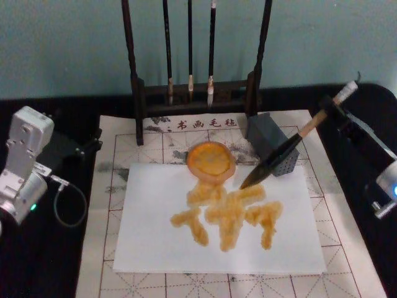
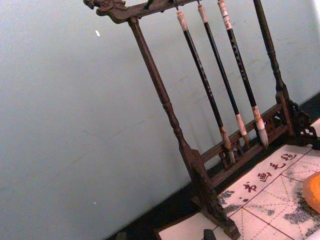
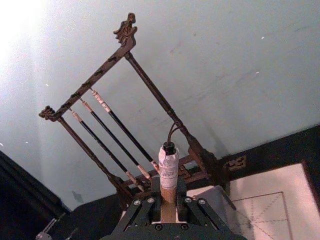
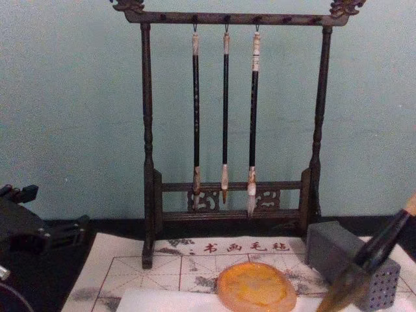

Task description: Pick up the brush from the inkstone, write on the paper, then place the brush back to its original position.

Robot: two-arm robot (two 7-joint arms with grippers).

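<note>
Brush [image 1: 296, 139] clamped at upper handle by right gripper [image 1: 327, 112], frame right, bristle tip over paper [image 1: 155, 242] upper right, near inkstone [image 1: 211, 160], left gripper [image 1: 87, 144] parked frame left, fingers apart.

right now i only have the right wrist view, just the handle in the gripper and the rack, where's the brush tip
Observer: In the head view the brush slants down from the right gripper. Its tip is over the paper's upper edge, just right of the inkstone. I can't judge contact.
Operator: anything written on the sheet
Observer: Yes, several orange-brown strokes cover its middle.
Operator: left arm in the way
Observer: No, the left gripper is parked by the mat's left edge, away from the paper.
</note>
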